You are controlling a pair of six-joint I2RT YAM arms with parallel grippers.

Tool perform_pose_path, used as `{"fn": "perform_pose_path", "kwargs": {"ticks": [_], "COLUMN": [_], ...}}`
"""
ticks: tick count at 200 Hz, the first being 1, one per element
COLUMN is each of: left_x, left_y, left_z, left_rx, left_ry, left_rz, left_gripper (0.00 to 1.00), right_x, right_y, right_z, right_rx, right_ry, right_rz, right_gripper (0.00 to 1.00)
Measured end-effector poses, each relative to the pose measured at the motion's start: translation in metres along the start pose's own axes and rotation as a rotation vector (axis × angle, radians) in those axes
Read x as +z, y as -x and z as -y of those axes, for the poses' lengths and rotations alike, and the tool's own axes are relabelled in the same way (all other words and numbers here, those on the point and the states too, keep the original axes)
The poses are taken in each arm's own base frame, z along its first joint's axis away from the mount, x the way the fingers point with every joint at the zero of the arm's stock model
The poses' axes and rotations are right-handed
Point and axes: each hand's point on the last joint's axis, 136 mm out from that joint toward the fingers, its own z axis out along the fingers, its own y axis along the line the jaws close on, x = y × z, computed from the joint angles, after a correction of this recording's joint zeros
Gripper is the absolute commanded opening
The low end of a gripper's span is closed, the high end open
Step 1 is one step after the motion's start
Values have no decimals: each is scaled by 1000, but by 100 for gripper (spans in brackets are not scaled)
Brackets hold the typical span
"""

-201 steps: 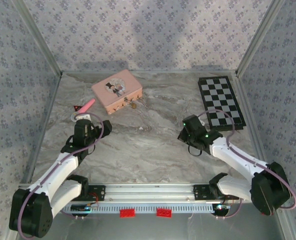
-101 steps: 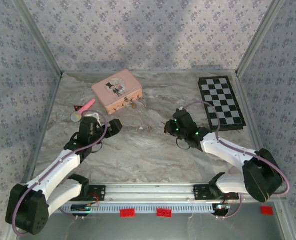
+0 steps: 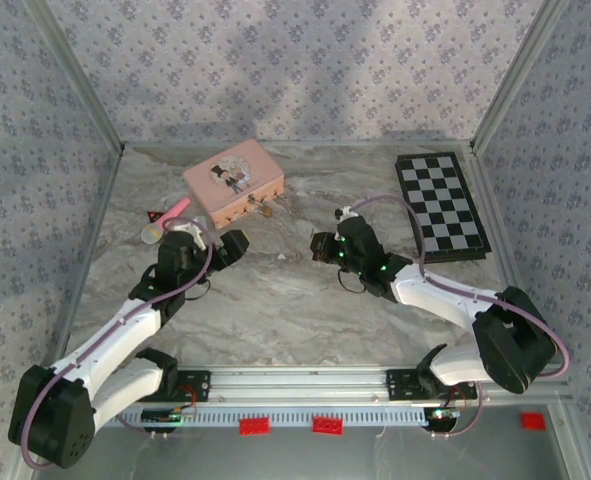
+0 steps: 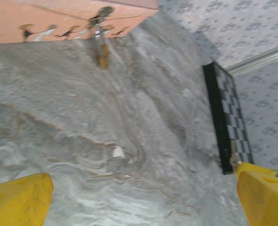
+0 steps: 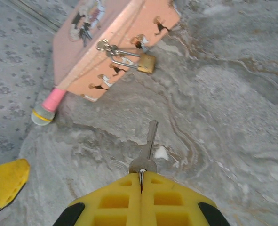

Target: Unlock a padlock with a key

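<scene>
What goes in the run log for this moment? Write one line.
right fingers: shut on key, tip toward padlock | left fingers: open, empty | padlock: on pink box clasp, key not inserted

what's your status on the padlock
Left gripper open, empty. Right gripper shut on key, aimed at padlock hanging on pink box. Nothing between them.

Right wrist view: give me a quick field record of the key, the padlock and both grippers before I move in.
padlock: hangs from the clasp on the front of the pink box
key: held by its head, blade pointing toward the padlock
gap: key tip and padlock apart, not touching
right gripper: shut on the key
left gripper: open, empty, short of the pink box
</scene>
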Motion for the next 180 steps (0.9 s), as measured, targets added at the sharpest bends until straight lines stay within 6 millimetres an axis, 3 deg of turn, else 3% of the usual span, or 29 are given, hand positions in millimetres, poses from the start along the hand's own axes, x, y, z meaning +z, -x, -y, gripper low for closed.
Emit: {"fn": "perform_pose_path", "kwargs": {"ticks": [95,147,180], "left_x": [2,4,6], "left_y": [-10,-22,-25], "left_z": [55,69,79], "left_rx": [43,61,75], "left_ry": [-199,-237,-265], "left_rz": [-71,-117,-131], "left_gripper": [100,96,94], "right_x": [-2,-5,-10], "right_y": [-7,-10,-17], "right_z": [-21,-26,-44], "right_rx": [-60,-96,-151], "right_ry": [133,180,273], "right_rz": [35,54,55], "right_gripper": [0,0,0]}}
